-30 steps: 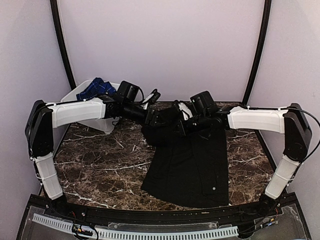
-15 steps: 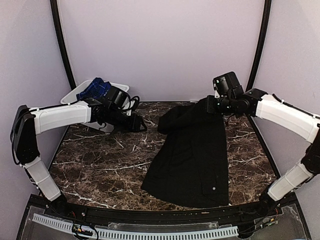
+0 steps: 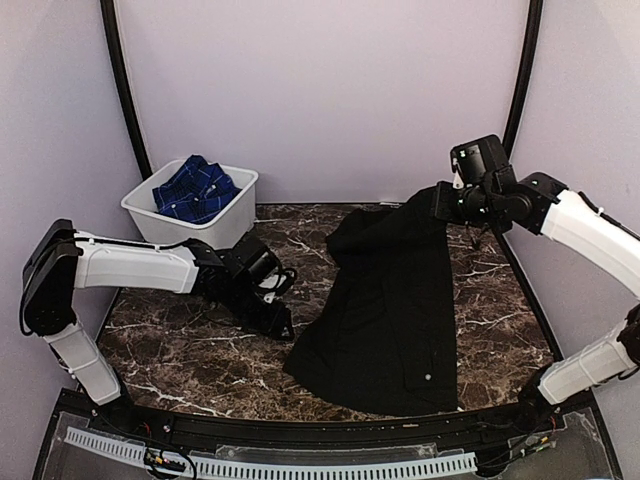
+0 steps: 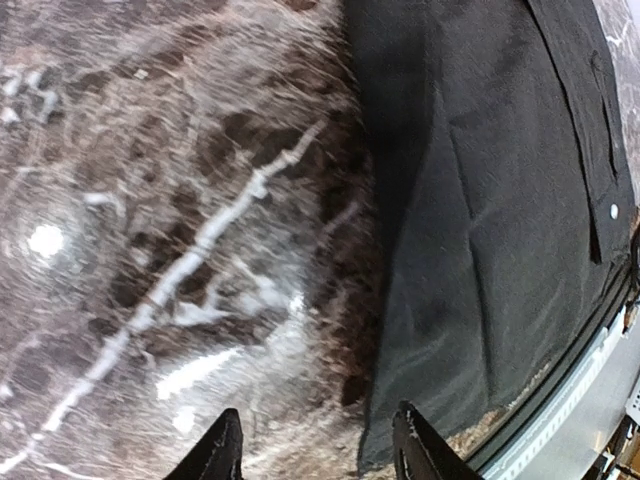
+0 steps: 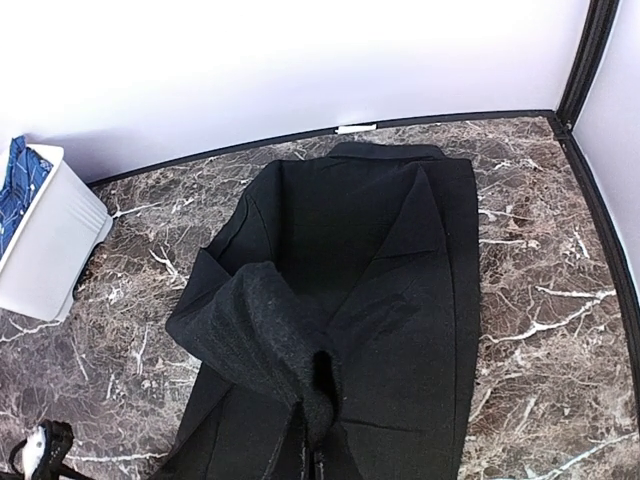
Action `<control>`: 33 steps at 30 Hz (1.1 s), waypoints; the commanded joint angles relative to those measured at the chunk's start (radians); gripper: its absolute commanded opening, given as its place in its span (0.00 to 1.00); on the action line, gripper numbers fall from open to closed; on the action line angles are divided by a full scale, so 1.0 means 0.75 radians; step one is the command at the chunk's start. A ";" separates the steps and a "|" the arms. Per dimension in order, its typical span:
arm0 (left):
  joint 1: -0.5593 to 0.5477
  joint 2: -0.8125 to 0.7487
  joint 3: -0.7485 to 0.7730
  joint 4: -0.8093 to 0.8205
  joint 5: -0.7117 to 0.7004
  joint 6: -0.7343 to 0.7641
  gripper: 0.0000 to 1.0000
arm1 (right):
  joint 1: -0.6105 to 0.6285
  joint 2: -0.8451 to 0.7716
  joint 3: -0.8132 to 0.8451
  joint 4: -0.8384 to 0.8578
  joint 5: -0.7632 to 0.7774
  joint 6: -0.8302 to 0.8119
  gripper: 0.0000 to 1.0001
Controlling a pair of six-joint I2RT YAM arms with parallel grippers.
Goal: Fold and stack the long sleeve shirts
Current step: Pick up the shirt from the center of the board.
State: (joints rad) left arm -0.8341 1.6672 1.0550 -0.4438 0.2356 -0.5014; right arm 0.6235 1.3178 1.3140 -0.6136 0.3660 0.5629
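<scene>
Dark marble tabletop (image 3: 180, 355) carried the black shirt (image 3: 390, 320), spread lengthwise right of centre with its hem toward the near edge. One sleeve was raised off the surface, pinched in the clenched right gripper (image 3: 440, 203). Just beside the shirt's left edge, the left gripper (image 3: 278, 318) sat low over bare marble, its fingers (image 4: 225, 455) parted with nothing between them. Farther left, the blue checked shirt (image 3: 195, 188) lay bunched in the white tub (image 3: 140, 212).
</scene>
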 commanded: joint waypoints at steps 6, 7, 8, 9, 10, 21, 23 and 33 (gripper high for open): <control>-0.114 -0.079 -0.042 -0.007 -0.032 -0.056 0.49 | -0.051 0.124 0.236 0.041 0.104 -0.141 0.00; -0.116 -0.081 -0.047 -0.018 -0.040 -0.057 0.50 | -0.060 0.142 0.273 0.037 0.106 -0.153 0.00; -0.117 -0.087 -0.054 -0.024 -0.030 -0.058 0.50 | -0.067 0.159 0.294 0.033 0.111 -0.167 0.00; -0.120 -0.091 -0.072 -0.022 -0.019 -0.062 0.50 | -0.073 0.169 0.306 0.038 0.115 -0.178 0.00; -0.122 -0.101 -0.087 -0.018 -0.007 -0.066 0.50 | -0.080 0.177 0.315 0.045 0.113 -0.190 0.00; -0.141 -0.100 -0.184 0.092 0.094 -0.154 0.48 | -0.114 0.239 0.396 0.078 0.074 -0.239 0.00; -0.142 -0.093 -0.191 0.112 0.119 -0.168 0.46 | -0.113 0.246 0.417 0.081 0.076 -0.248 0.00; -0.149 -0.062 -0.193 0.128 0.155 -0.214 0.31 | -0.122 0.258 0.513 0.072 0.085 -0.283 0.00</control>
State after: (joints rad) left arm -0.9390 1.6173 0.9188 -0.3424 0.3504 -0.6449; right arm 0.5404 1.5097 1.6585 -0.5976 0.4198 0.3710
